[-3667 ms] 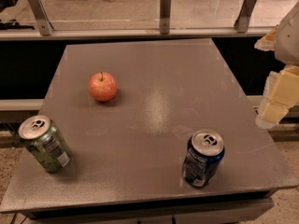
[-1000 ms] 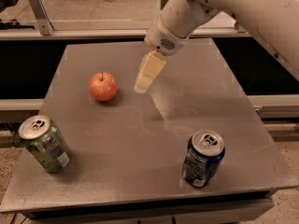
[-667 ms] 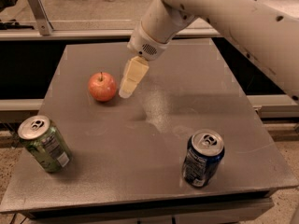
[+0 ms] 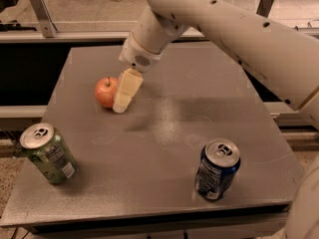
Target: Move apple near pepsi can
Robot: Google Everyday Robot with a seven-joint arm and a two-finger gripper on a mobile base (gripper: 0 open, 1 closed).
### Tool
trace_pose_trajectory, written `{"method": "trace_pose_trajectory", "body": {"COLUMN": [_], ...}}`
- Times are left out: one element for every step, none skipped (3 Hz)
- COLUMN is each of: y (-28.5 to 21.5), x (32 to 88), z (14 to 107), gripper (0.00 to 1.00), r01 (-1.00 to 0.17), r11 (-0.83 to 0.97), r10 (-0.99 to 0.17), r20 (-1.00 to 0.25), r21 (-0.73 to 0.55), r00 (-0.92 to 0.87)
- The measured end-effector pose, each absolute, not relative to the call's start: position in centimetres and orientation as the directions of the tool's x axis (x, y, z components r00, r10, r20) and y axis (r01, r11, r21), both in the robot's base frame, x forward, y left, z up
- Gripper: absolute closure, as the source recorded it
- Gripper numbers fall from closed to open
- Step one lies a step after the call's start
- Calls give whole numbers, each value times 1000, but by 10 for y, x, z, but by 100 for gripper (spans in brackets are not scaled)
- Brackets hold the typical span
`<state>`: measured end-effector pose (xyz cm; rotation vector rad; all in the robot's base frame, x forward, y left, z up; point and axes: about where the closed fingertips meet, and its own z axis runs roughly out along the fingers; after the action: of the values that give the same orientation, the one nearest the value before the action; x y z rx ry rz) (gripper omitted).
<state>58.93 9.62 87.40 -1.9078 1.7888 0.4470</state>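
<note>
The red-orange apple [image 4: 105, 92] sits on the grey table [image 4: 169, 118] at the left of its far half. My gripper [image 4: 120, 103] hangs from the white arm, hovers just above the table surface and sits right against the apple's right side, hiding that edge of it. The dark blue pepsi can [image 4: 217, 169] stands upright at the near right of the table, well away from the apple and the gripper.
A green can [image 4: 48, 153] with a silver top stands at the near left corner. A metal rail [image 4: 75, 35] runs behind the table's far edge. The white arm [image 4: 234, 29] spans the upper right of the view.
The arm has swung in from the right edge across the table to the left and come down, so the gripper is now beside the apple. Apple and cans have not moved.
</note>
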Motion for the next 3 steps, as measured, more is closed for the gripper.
{"method": "trace_pose_trajectory", "body": {"y": [111, 120, 125], "x": [581, 578, 577], "z": [867, 862, 860], "gripper": [0, 12, 36], "r01": [-992, -990, -989], "r11": [-65, -93, -110], "r10": [-827, -825, -824], "r20": [-550, -549, -547], "r21": [-111, -103, -96], "r00": [116, 134, 145]}}
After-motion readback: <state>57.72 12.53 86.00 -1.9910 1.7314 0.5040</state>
